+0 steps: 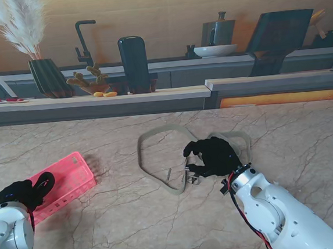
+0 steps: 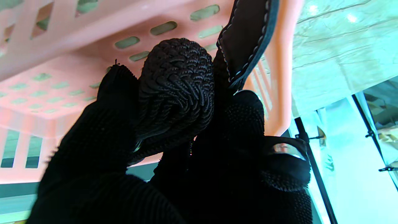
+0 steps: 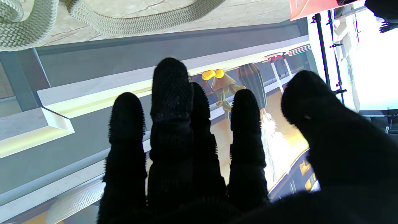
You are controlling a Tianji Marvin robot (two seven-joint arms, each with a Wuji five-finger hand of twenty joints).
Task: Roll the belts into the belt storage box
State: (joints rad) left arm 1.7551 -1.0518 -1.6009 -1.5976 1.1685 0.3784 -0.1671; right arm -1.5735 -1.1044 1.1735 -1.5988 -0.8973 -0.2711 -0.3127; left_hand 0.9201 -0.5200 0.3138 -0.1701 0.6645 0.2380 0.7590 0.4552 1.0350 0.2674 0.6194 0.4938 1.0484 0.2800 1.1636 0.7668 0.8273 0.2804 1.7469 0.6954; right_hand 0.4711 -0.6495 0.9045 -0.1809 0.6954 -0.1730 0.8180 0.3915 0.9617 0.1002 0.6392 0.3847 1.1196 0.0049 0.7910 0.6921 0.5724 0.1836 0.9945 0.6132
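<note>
So the grey woven belt (image 1: 158, 160) is sprawled in a loose loop mid-worktop (image 1: 164, 229), its buckle end right by the right hand (image 1: 213, 157), way closer to that one than the left. Right-hand fingers (image 3: 171, 93) are spread and empty, hovering over the strap's near end. Left hand (image 1: 21, 194) is clamped on a rolled dark belt (image 2: 175, 87) with stitched edges, at the pink storage box (image 1: 72, 176) on the left.

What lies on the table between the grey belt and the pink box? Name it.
Nothing visible: bare marble table runs from the grey belt to the pink box. The left robot hand sits at the box's nearer end, holding a rolled black belt.
</note>
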